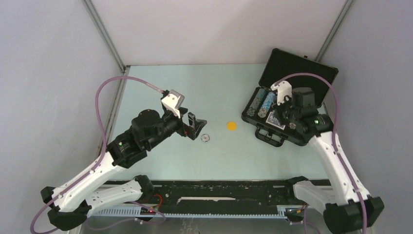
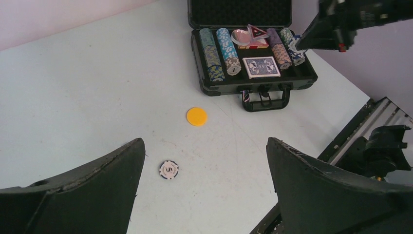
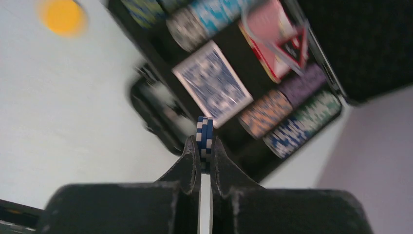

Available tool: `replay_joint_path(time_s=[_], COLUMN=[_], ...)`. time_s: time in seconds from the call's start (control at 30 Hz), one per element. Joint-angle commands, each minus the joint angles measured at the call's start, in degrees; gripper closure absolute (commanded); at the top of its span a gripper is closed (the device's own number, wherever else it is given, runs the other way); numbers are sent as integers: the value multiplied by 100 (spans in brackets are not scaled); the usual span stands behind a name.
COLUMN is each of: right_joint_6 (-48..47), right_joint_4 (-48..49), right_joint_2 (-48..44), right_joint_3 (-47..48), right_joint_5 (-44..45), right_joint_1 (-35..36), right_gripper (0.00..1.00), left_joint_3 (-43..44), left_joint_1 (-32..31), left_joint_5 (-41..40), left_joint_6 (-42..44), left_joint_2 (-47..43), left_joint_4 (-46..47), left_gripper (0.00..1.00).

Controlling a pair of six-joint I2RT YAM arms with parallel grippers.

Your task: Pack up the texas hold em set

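Blue-white chips (image 3: 204,127), edge-on, pinched in right gripper (image 3: 205,151), arm bent over open briefcase (image 1: 302,68) at far right. Left gripper (image 1: 195,126) spread wide, empty, nearly level high over table (image 1: 160,87) near loose chip (image 2: 168,169) and yellow disc (image 2: 197,116).

A pale green table (image 1: 195,83) is spreading across the enclosure, its matte top catching soft, even light. A white back wall (image 1: 219,29) and greyish side walls (image 1: 48,73) are closing it in, with slanting metal posts (image 1: 104,34) running up the two far corners. A black rail (image 1: 219,191) is lying along the near edge, a white slotted strip (image 1: 122,211) sitting just beside it.
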Motion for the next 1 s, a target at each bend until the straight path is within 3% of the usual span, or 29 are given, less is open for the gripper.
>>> replay_joint_path(time_s=[0.0, 0.07, 0.2, 0.37, 0.5, 0.67, 0.97], right_joint_6=[-1764, -2285, -2354, -2797, -2715, -2693, -2597], right_joint_4=[-1077, -1129, -864, -653, -478, -335, -114], right_joint_2=[681, 832, 1183, 1767, 1959, 1973, 2257], right_joint_3=[256, 248, 443, 431, 377, 116, -96], right_joint_5=[1306, 1078, 822, 1558, 1157, 1306, 1541], right_joint_1=[-570, -807, -1259, -1451, -1823, -1900, -1863], right_gripper=[100, 100, 100, 100, 100, 100, 100], left_joint_3=[-138, -132, -118, -139, -180, -192, 390], left_joint_1=[-343, -514, -694, -788, -802, -883, -980], left_joint_5=[-669, -778, -1134, -1484, -1990, -2465, -2581], left_joint_6=[54, 73, 93, 201, 435, 589, 572], left_joint_2=[-209, -265, -359, -521, -589, -543, -466], left_joint_4=[192, 182, 137, 108, 122, 126, -393], left_gripper=[0, 0, 0, 0, 0, 0, 0])
